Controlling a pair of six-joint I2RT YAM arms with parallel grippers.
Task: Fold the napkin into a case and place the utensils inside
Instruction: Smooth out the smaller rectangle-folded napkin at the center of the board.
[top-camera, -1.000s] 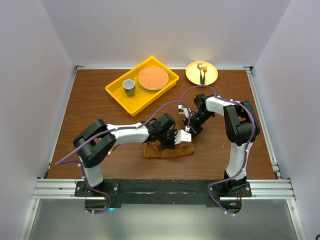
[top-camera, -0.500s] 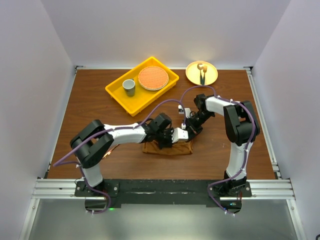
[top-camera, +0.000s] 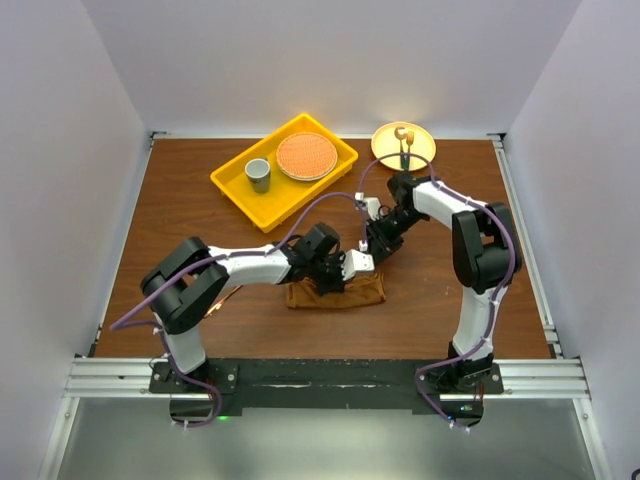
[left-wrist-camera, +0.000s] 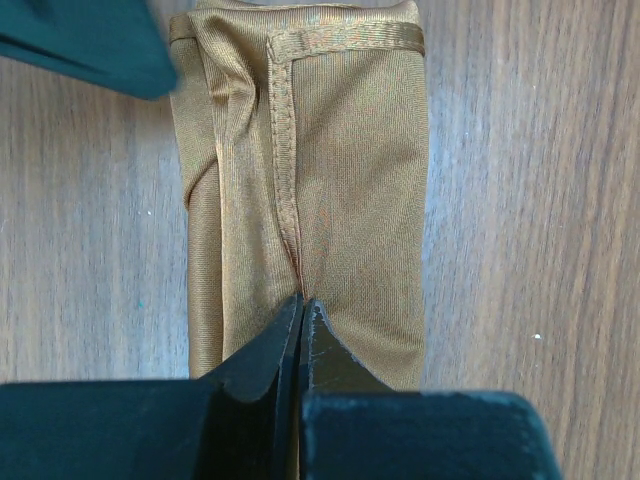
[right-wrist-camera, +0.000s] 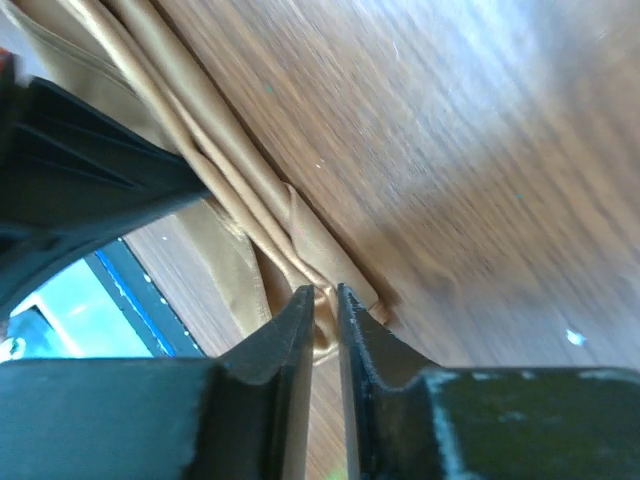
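The left arm (top-camera: 245, 268) is stretched low toward the table (top-camera: 190, 225) centre, the left pincer (left-wrist-camera: 300, 310) clamped on a hem. One napkin (top-camera: 340, 294), folded oblong, is laid mid-table, long axis left-right. The right arm (top-camera: 440, 205) is bent inward, the right pincer (right-wrist-camera: 325, 300) narrowly parted about a folded edge.

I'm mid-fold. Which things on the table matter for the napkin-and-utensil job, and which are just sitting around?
Job: folded rust-brown cloth napkin; left gripper pinching it; right gripper by its edge.
Idle: yellow plastic tray, small grey cup, round orange plate, round yellow plate with a dark-handled utensil. A copper spoon: can't make one out.
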